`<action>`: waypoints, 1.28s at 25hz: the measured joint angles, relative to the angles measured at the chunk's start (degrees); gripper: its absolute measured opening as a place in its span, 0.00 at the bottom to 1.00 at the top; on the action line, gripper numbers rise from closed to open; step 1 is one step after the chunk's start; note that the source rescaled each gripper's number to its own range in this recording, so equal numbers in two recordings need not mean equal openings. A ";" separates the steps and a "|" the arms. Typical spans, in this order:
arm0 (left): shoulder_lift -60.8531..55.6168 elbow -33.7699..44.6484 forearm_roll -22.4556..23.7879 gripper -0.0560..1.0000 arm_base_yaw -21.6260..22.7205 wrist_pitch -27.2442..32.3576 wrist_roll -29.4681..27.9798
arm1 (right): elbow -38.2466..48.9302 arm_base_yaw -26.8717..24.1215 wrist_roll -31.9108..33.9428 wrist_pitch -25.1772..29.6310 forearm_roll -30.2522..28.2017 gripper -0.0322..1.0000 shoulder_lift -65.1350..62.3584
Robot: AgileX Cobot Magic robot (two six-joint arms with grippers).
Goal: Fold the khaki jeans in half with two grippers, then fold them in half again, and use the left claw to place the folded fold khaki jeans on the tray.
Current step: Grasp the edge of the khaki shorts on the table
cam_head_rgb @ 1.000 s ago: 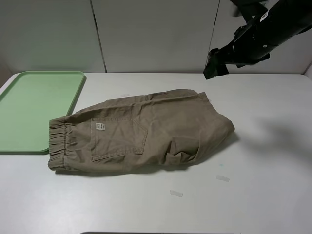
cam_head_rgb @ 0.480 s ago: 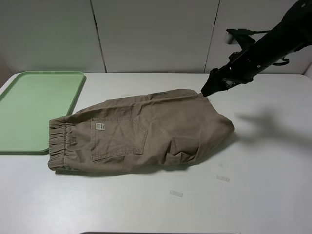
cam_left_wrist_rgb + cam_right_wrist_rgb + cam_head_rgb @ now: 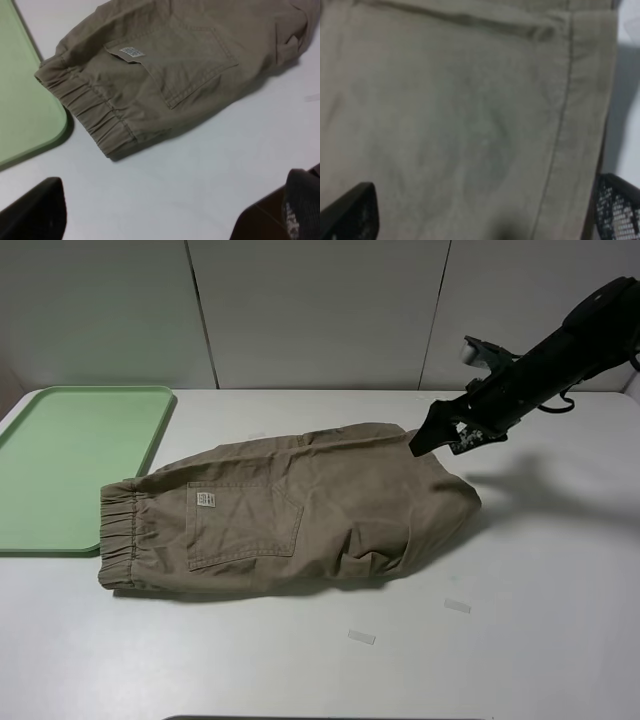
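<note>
Gripper (right, jaws apart) over jeans

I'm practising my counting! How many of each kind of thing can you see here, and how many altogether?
Khaki jeans: 1
Pale-green tray: 1
Black grippers: 2, the left gripper and the right gripper
Small pale strips: 2
Total: 6
</note>
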 joint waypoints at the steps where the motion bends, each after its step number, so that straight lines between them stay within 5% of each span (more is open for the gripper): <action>1: 0.00 0.00 0.00 0.90 0.00 0.00 0.00 | -0.13 -0.13 0.15 0.07 -0.05 0.94 0.58; 32: 0.00 0.00 0.00 0.90 0.00 0.00 0.00 | -1.11 0.04 0.36 -3.63 -3.14 0.94 7.35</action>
